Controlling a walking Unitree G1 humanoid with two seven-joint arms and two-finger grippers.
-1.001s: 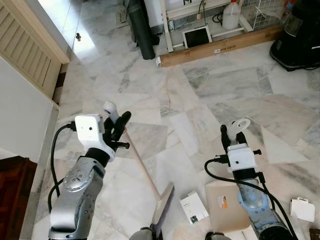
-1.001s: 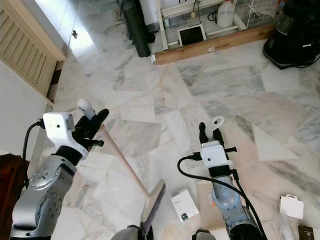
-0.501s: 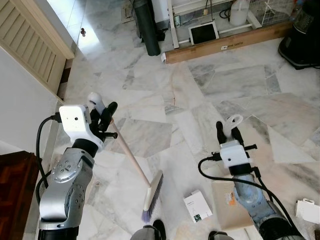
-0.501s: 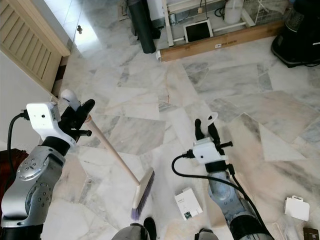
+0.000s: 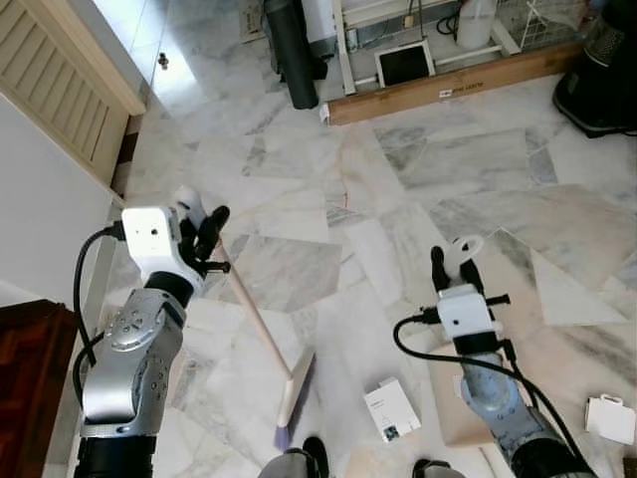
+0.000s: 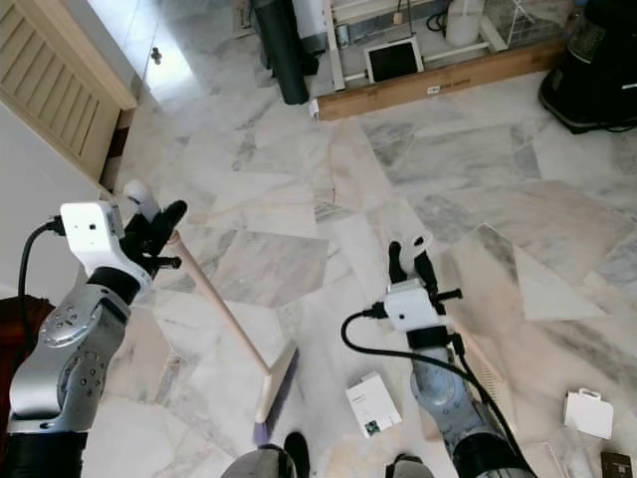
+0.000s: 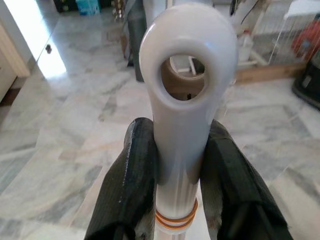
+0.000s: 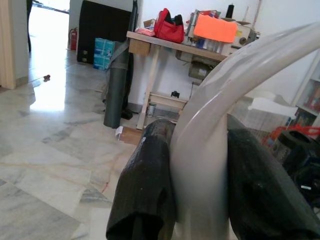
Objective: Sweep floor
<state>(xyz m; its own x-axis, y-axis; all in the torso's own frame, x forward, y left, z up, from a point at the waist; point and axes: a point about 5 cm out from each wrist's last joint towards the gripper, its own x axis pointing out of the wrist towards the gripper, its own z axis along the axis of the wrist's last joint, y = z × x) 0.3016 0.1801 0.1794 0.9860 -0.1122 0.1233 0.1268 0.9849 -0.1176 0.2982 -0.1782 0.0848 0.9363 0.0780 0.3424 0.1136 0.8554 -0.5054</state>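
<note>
Centrally, the left gripper (image 5: pixel 204 221) is clamped on the white eyelet cap of the broom (image 5: pixel 261 336), both black fingers (image 7: pixel 131 185) pressed against the cap just above two orange bands. From that grip the pale wooden handle slants down toward the robot's feet, ending in the bristle head (image 6: pixel 271 390), which rests on the marble floor (image 5: pixel 418 169). The right gripper (image 5: pixel 454 265) is closed around a pale curved handle (image 8: pixel 215 135), one finger on each side; below it a flat tan pan (image 5: pixel 468 403) lies on the floor. A small white box (image 5: pixel 390 409) sits between the bristle head and the pan, and a white packet (image 5: pixel 606 417) lies at the far right. Open marble extends ahead of both grippers. Bounding edges: a louvred door (image 5: pixel 55 75) and white wall on the left, a long wooden plank (image 5: pixel 448 88) and a dark rolled cylinder (image 5: pixel 285 55) across the far side, a black appliance (image 5: pixel 602 75) at far right.
</note>
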